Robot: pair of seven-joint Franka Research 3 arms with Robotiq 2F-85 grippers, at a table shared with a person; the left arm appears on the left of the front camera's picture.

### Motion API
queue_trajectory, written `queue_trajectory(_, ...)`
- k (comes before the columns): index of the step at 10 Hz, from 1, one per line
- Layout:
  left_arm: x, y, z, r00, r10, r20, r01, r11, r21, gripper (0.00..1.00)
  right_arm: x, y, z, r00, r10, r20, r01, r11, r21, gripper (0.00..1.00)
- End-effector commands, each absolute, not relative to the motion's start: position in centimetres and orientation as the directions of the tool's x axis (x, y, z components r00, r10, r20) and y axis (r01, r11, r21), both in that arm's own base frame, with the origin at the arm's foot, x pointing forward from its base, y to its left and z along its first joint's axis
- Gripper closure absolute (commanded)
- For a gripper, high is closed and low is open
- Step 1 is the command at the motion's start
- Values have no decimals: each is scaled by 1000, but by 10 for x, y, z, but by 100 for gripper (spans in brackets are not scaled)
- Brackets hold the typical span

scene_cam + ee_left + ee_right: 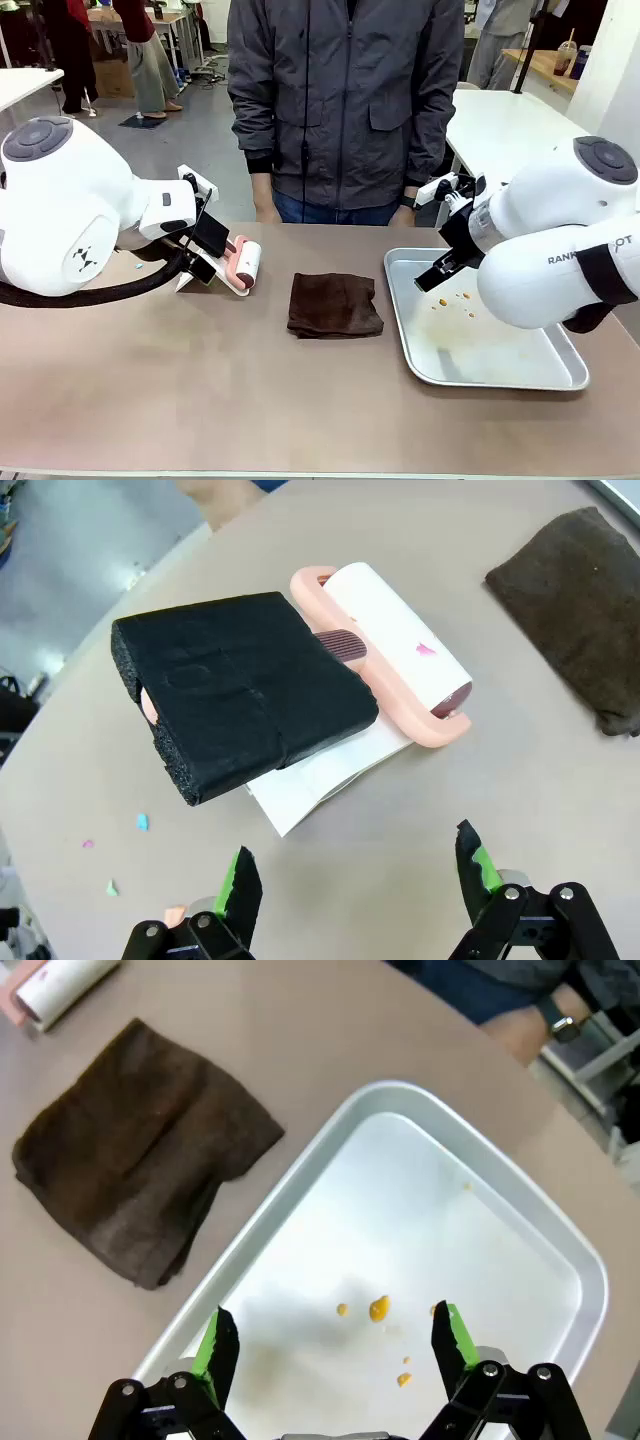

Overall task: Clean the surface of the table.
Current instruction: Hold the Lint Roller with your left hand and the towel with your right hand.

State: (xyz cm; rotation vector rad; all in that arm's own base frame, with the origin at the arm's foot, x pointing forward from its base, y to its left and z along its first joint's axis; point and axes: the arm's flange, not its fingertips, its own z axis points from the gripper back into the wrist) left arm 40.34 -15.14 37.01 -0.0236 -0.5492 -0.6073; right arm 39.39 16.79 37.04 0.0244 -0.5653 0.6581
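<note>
Several scraps (142, 822), perhaps paper, dot table (520, 780) beside roller (395, 640).

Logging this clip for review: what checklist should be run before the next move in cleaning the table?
1. Left pincer open and empty: ok.
2. Lint roller lying free just ahead of it: ok.
3. Right pincer open, hanging over the tray: ok.
4. Brown cloth lying free on the table: ok.
5. Tabletop free of bits: not ok, coloured scraps lie near the roller.
</note>
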Motion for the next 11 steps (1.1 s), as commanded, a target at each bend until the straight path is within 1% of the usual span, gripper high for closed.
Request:
queue_trajectory(1,403,-151,370,683,-536,497,548,825,137,0,394,168,370,647,572,505,-585,796,-153,0)
queue_trajectory(11,403,-151,370,683,-536,497,548,825,137,0,394,168,370,646,573,504,-585,796,-154,0)
